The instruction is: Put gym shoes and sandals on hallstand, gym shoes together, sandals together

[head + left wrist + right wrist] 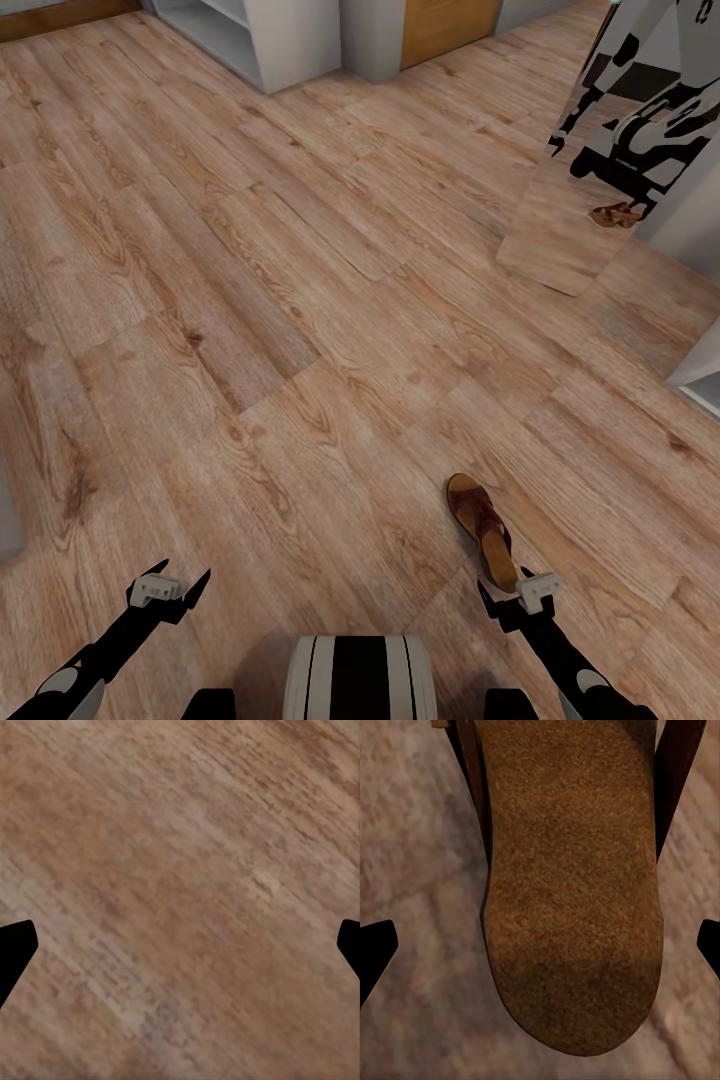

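Between the right gripper's (540, 945) spread fingers (375, 952) lies a sandal (570, 885), ungripped.

The wood-plank corridor floor (300, 300) carries one brown sandal (483, 529) lying flat on its sole.

- No readable text, labels, brands, numbers or signs in any of the views.
- Sandal (483, 530) footbed: plain tan surface, no print or logo discernible, including up close in the right wrist view.
- Corridor floor (300, 300): wood grain only, no markings.
- Mirror (600, 150) at far right: reflection carries no legible lettering.
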